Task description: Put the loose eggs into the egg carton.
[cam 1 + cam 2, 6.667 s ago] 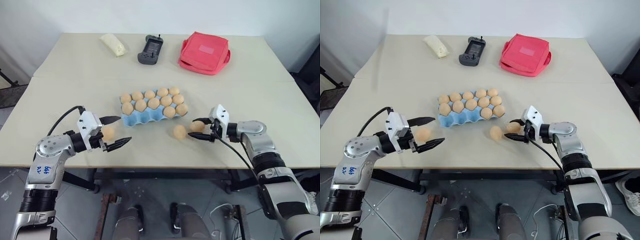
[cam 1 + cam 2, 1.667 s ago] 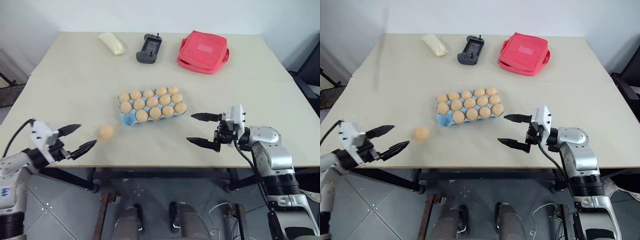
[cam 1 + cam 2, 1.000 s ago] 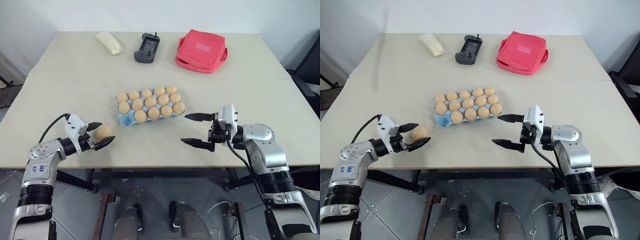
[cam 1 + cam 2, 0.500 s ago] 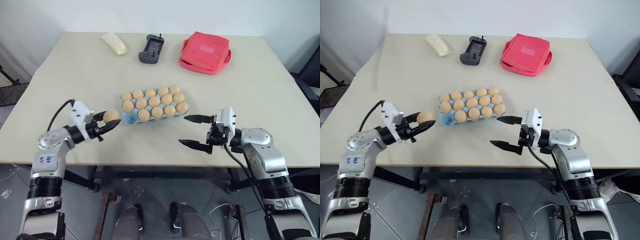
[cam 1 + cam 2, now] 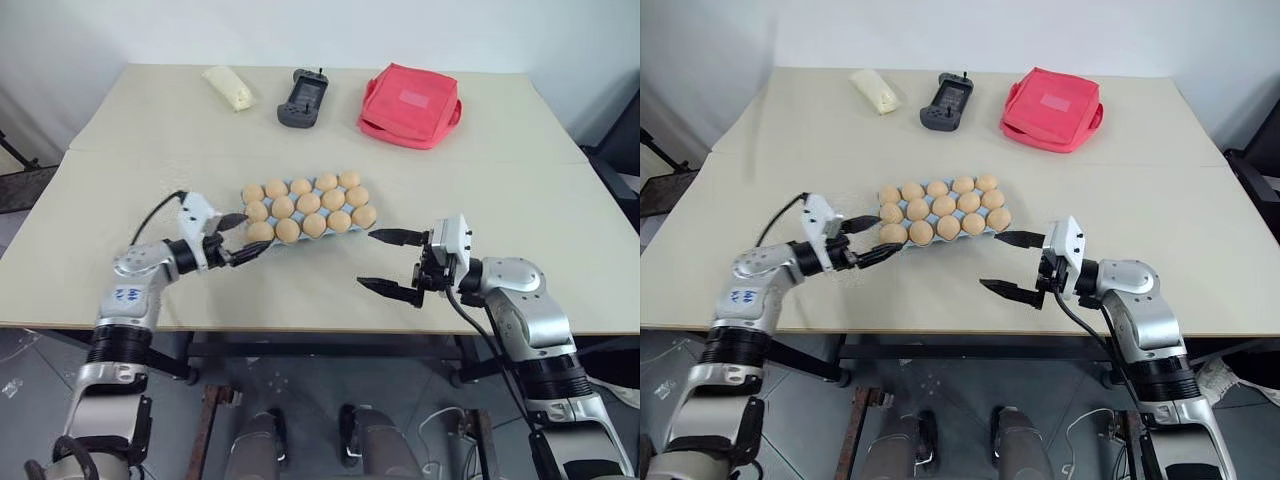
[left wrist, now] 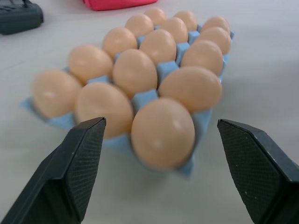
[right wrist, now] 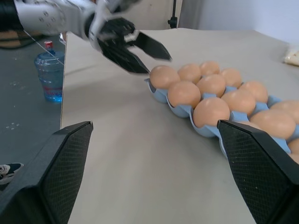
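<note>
Surface [image 5: 150,150]: pale beige, carrying the carton, packet, handset and pouch.

Carton [image 5: 262,240]: light blue, lidless, three rows of five cups, lying near the middle of the surface with its long side running slightly uphill to the right. Every one of the fifteen cups held an egg.

Eggs [image 5: 307,205]: tan-orange, smooth, all alike, all seated in the carton. The near-left corner egg [image 6: 162,133] sat in its cup directly ahead of the left claw, between the lines of its two fingers but touching neither.

Left claw [image 5: 243,238]: at the carton's left end, pointing toward the near-left corner cup, fingers [image 6: 77,161] spread apart and holding nothing. The wrist view showed a clear gap on each side of the corner egg.

Right claw [image 5: 385,262]: just off the carton's near-right corner, above the bare surface, pointing left. Fingers [image 7: 56,168] spread wide, empty, apart from the carton.

Packet [image 5: 226,87]: pale yellow, oblong, at the far left of the surface, well apart from the carton.

Handset [image 5: 300,100]: dark grey, with a short aerial, lying at the far edge between the packet and the pouch.

Pouch [image 5: 410,104]: red, square, soft, at the far right of the surface.

Water bottle [image 7: 50,70]: blue, standing on the floor beyond the surface edge, seen from the right wrist.
</note>
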Controlling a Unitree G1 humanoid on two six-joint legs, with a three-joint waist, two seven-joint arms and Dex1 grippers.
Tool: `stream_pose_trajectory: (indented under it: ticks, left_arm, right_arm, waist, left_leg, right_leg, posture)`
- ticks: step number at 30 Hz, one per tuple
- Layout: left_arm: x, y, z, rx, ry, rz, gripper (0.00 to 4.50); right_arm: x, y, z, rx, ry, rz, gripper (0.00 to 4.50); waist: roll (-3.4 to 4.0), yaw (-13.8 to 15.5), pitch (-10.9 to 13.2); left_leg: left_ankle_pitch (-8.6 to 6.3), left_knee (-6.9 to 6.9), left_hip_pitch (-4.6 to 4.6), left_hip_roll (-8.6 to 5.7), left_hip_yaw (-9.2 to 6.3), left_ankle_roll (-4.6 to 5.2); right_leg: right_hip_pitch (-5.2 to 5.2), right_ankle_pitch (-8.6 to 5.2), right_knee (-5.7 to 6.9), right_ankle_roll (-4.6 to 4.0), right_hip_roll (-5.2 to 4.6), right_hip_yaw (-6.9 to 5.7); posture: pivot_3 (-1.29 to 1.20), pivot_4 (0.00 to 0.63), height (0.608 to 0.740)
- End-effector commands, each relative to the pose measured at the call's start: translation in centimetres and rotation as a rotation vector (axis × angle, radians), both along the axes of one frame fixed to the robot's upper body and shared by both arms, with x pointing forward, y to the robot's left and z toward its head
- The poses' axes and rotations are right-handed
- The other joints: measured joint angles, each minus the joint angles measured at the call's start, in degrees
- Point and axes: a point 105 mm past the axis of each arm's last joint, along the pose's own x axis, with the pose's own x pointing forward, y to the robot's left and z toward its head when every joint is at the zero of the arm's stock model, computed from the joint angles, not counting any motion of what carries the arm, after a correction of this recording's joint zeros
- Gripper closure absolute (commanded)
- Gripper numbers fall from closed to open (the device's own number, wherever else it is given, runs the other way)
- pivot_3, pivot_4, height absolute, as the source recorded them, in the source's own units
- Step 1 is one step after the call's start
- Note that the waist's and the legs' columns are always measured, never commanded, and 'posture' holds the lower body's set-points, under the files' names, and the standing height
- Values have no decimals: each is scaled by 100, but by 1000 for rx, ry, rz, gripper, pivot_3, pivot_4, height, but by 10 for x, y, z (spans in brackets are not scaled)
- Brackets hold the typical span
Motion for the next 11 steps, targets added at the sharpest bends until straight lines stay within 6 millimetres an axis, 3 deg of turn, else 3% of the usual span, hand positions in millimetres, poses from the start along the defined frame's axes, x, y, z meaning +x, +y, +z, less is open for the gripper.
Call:
stream_pose_trajectory:
  ticks: [1,5,11]
  left_arm:
    - [-23,22,8,38,-32,-14,598]
    - [-45,45,-6,118,3,17,598]
    - [-51,53,-9,125,-41,77,598]
  right_arm:
    - [-2,-8,9,11,-41,-20,0]
    - [0,-12,6,11,-27,-46,0]
    - [6,-23,0,12,-5,-113,0]
  waist:
    - [0,5,0]
    - [0,3,0]
    - [0,45,0]
  left_leg:
    - [0,1,1,1,0,-1]
    - [-3,-2,-1,1,-3,-1]
    - [-4,-21,-8,1,-7,-3]
  right_leg:
    - [0,-1,0,-1,0,0]
    - [-2,-3,-4,-6,-8,25]
    - [-2,-27,-35,-82,-17,49]
  posture:
    - [0,150,740]
    - [0,150,740]
    - [0,150,740]
